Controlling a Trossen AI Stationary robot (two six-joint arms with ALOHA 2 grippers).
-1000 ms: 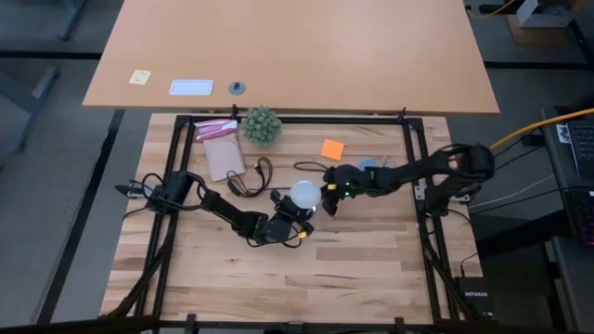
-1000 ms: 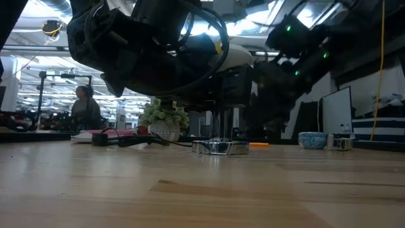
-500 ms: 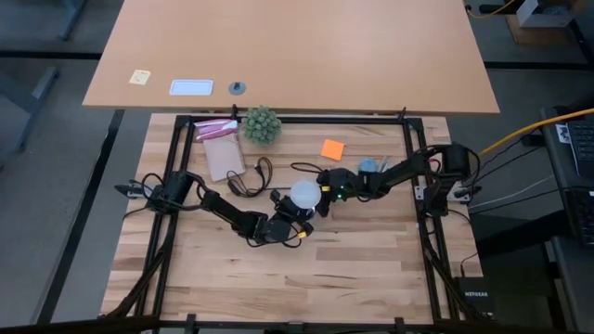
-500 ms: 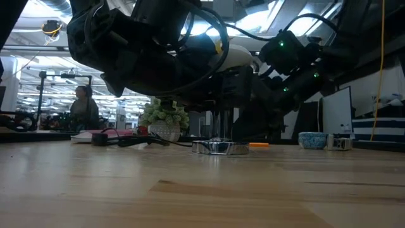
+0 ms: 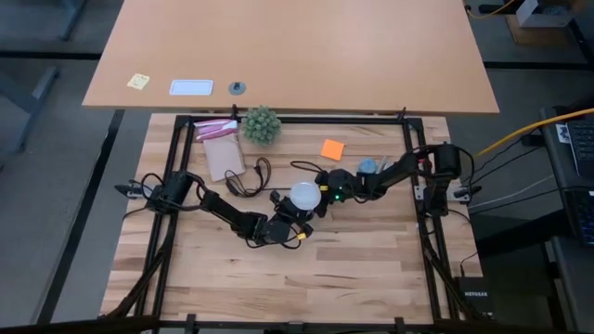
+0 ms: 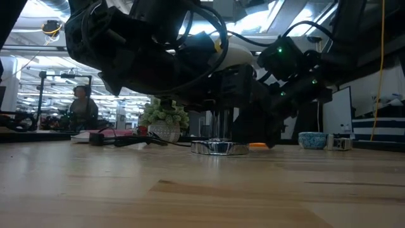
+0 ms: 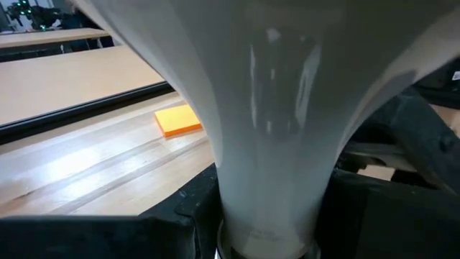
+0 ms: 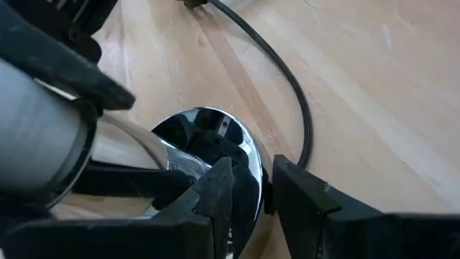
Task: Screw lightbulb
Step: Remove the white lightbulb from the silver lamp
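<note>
Fingers of the left gripper (image 5: 295, 213) clasp the lightbulb (image 5: 304, 195) at its narrow neck; in the left wrist view the frosted white glass (image 7: 269, 108) fills most of the picture, with a dark finger (image 7: 180, 212) pressed against each side of it. That gripper holds the bulb near the middle of the wooden table (image 5: 353, 269), globe upward, straight above the socket disc (image 6: 220, 147). In the low view the shiny disc lies flat on the wood and the lamp base's chrome stem (image 6: 221, 123) stands upright on it; whether the thread has entered the socket cannot be told.

From the other side the right gripper (image 5: 325, 190) reaches in low, just beside the bulb. In the right wrist view its 2 fingers (image 8: 215, 194) stand narrowly apart at the chrome rim of the socket disc (image 8: 205, 140); they appear to pinch that rim, though the contact is not clear. A thin black cord (image 8: 284, 86) curves away from the disc across the planks.

Farther back on the table lie an orange sticky pad (image 5: 332, 148), a pink-topped bag (image 5: 221, 148) and the spiky green ball plant (image 5: 261, 123), all well apart from the grippers. Beyond them stands a second, bare-topped table (image 5: 371, 56) carrying a yellow note (image 5: 139, 80) and a white card (image 5: 191, 88). In the low view a person (image 6: 81, 107) sits far off in the room.
</note>
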